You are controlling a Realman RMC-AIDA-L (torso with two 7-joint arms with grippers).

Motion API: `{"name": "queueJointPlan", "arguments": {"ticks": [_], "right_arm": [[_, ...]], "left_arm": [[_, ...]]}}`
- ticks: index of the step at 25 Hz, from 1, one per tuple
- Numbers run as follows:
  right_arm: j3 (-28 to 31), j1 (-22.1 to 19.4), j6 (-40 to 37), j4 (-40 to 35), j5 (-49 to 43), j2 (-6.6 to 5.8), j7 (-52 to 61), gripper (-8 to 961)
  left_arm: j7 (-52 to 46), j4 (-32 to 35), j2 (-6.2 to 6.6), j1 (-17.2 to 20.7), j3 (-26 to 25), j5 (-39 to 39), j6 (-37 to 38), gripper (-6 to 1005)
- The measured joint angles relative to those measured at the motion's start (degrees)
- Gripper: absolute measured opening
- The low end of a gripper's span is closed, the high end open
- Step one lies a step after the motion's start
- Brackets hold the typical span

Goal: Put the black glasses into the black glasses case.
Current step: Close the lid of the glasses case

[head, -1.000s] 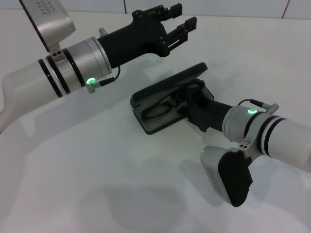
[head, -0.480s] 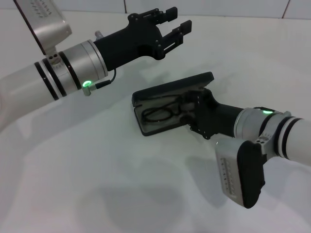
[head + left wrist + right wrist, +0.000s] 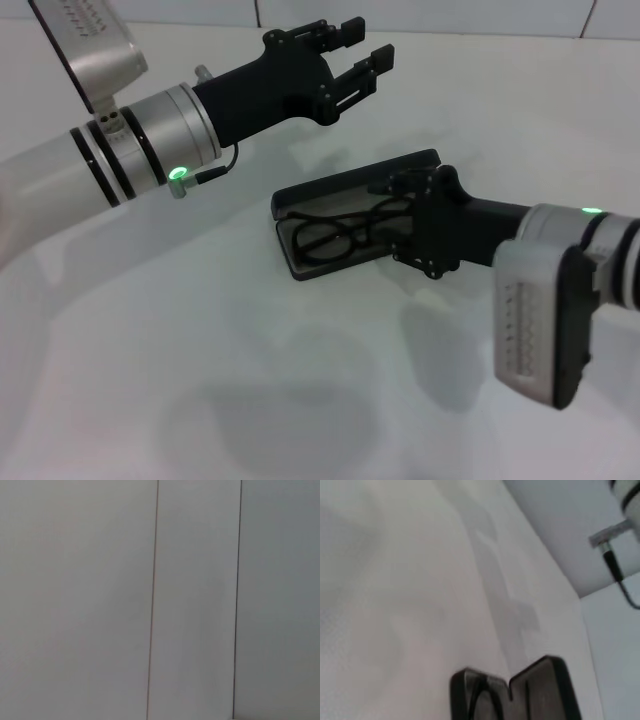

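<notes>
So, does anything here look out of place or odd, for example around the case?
Nothing stands out. The black glasses lie flat inside the open black glasses case, whose lid stands up behind them. The right gripper is at the case's end; the left gripper hovers open farther back above the table.

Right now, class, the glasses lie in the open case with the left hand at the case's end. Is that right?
Not quite. The right hand is at the end of the case, as the head view shows. The glasses do lie in the open case.
</notes>
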Motion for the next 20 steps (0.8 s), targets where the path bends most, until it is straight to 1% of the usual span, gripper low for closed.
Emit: {"name": "queueJointPlan", "arguments": {"ticks": [1, 2, 4, 7, 8, 9, 11, 13, 14, 15, 18, 20], "right_arm": [[1.14, -0.24, -1.52, -0.19, 0.81, -0.02, 0.04, 492], [3.30, -0.67, -5.13, -0.38, 2.37, -0.02, 0.06, 492], [9.44, -1.70, -14.36, -0.43, 6.13, -0.09, 0.07, 492], [21.42, -2.70, -32.62, 2.75, 12.57, -0.17, 0.74, 493], [26.37, -2.70, -39.45, 5.27, 14.46, -0.18, 1.53, 493], [29.32, -2.69, -43.80, 7.16, 15.46, -0.22, 2.18, 493], [37.66, -1.67, -52.78, 14.74, 17.78, -0.20, 3.38, 494], [46.97, 0.00, -60.99, 25.03, 19.92, -0.21, 3.53, 494], [50.72, 0.59, -63.26, 28.99, 20.51, -0.28, 3.50, 494], [56.65, 1.32, -66.53, 35.38, 20.84, -0.47, 3.39, 495], [63.84, 1.55, -68.98, 42.40, 20.79, -1.02, 3.18, 496], [65.94, 1.12, -69.09, 44.42, 20.78, -1.19, 3.09, 498]], "left_arm": [[-0.05, -0.02, 0.02, 0.00, 0.00, 0.06, -0.04, 476], [-0.12, -0.02, 0.05, 0.00, 0.01, 0.14, -0.10, 476], [-0.35, -0.30, 0.09, 0.07, 0.12, 0.40, -0.31, 476], [-2.26, -2.19, 0.06, -0.10, 1.27, 0.98, -0.53, 476], [-3.58, -2.91, 0.05, -0.37, 1.85, 1.56, -0.75, 476], [-5.04, -3.66, 0.05, -0.70, 2.28, 2.44, -1.14, 476], [-8.56, -5.10, 0.10, -1.91, 2.51, 5.38, -2.52, 476], [-11.86, -6.49, 0.13, -3.39, 2.52, 8.76, -4.28, 476], [-13.34, -6.98, 0.12, -4.09, 2.52, 10.42, -5.29, 476], [-15.01, -7.29, 0.08, -4.86, 2.53, 12.40, -6.49, 476], [-17.33, -7.42, 0.08, -6.05, 2.56, 15.29, -9.17, 476], [-18.15, -7.43, 0.09, -6.31, 2.56, 16.50, -10.66, 476]]}}
